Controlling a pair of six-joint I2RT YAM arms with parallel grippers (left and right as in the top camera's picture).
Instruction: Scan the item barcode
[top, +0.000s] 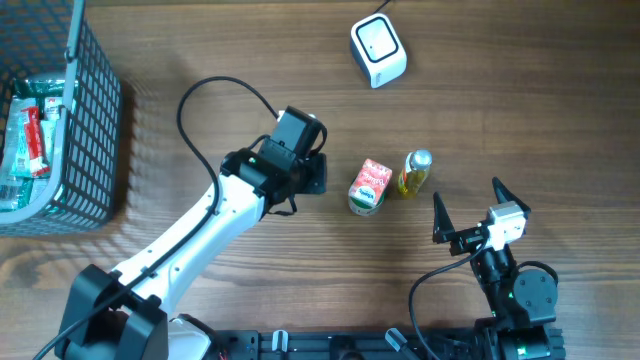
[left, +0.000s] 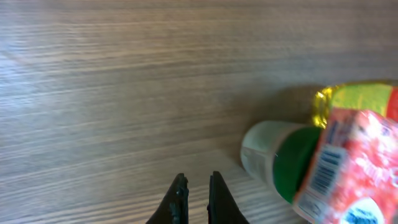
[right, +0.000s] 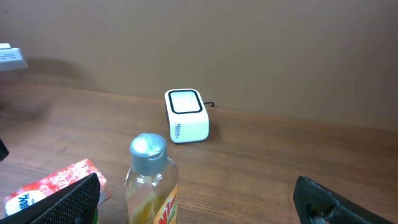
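Yellow bottle (top: 415, 172) just beside carton (top: 369, 187) (scanner (top: 378, 50) beyond)

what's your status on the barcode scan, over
Left gripper shut, empty, beside the carton. Right gripper open, empty. The carton lies on a can by the bottle, ungrasped. Path to scanner clear.

the left gripper (left: 197, 178) hangs pinched together over the wooden table (left: 124, 81), holding nothing, a red barcoded carton (left: 351, 171) just right.
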